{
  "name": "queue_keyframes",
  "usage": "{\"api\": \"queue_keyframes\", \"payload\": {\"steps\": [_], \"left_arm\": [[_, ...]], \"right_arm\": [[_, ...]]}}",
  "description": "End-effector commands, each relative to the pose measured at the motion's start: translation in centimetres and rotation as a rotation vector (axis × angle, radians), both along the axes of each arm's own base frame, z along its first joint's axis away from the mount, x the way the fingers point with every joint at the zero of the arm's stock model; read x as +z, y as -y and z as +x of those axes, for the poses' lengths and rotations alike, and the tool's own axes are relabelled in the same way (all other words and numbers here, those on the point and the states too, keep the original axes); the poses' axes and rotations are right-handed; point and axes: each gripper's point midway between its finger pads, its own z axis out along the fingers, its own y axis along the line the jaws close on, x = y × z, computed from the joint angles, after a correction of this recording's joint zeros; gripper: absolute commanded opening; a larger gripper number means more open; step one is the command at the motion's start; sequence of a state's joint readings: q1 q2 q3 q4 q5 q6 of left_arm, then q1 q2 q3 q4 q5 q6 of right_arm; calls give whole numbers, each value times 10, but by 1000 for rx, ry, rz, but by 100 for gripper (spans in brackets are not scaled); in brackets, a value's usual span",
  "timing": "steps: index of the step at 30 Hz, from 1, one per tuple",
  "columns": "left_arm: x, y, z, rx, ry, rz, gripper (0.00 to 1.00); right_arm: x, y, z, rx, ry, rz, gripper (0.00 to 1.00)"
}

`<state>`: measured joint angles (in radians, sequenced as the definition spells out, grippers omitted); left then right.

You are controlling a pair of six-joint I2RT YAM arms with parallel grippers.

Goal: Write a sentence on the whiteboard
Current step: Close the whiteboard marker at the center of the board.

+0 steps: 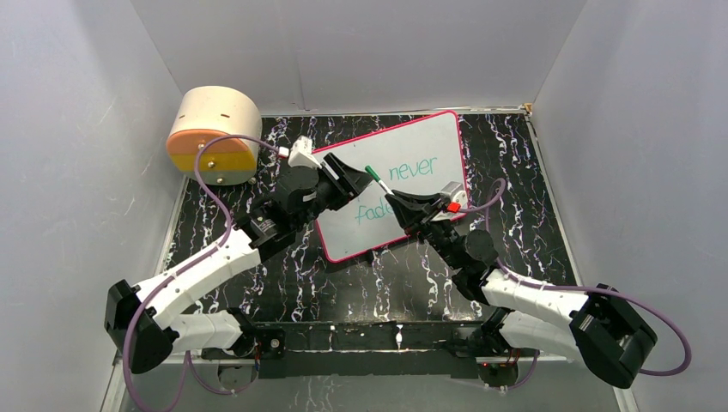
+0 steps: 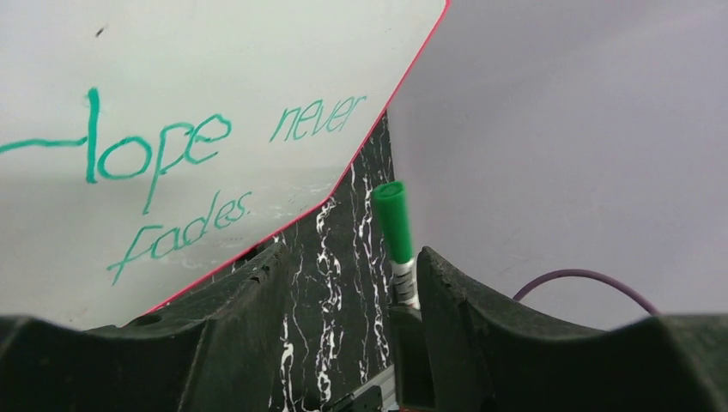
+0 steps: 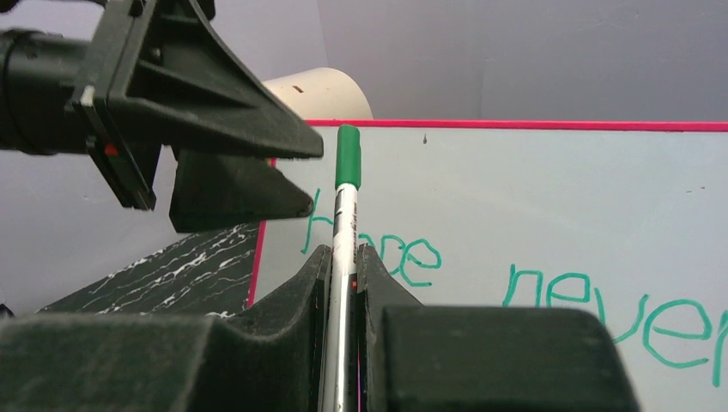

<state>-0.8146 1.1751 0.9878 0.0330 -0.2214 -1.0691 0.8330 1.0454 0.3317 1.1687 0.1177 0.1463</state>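
The right tool (image 1: 397, 204) is clamped on a green-capped pen (image 1: 378, 178) over the whiteboard (image 1: 433, 142), which sits askew on the black marbled desk (image 1: 524, 197) between grey walls (image 1: 77, 129). From the left wrist, the left tool (image 2: 352, 257) gapes half open with the pen's green end between its fingers, not yet gripped, and the sentence (image 2: 163, 154) reads "Hope never fades." From the right wrist, the pen rises between closed fingers (image 3: 300, 283).

Lab booth: plain grey walls (image 1: 69, 129)
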Motion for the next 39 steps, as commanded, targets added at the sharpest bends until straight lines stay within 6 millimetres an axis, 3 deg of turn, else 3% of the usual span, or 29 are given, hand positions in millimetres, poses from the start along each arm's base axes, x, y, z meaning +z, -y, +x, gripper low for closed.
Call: {"api": "queue_keyframes", "payload": {"steps": [1,8,14,22,27,39], "left_arm": [[36,-5,11,23,84,-14,54],[41,-1,20,17,81,-38,53],[32,0,29,33,67,-33,46],[30,12,28,-11,49,-78,22],[21,20,20,-60,13,-116,0],[-1,33,-14,-193,-60,-161,0]], "right_arm": [[11,3,-5,12,34,26,0],[9,2,-7,25,31,20,0],[9,1,-9,32,32,20,0],[9,-1,-8,36,30,16,0],[9,-2,-7,37,25,26,0],[17,-2,3,4,-3,71,0]]}}
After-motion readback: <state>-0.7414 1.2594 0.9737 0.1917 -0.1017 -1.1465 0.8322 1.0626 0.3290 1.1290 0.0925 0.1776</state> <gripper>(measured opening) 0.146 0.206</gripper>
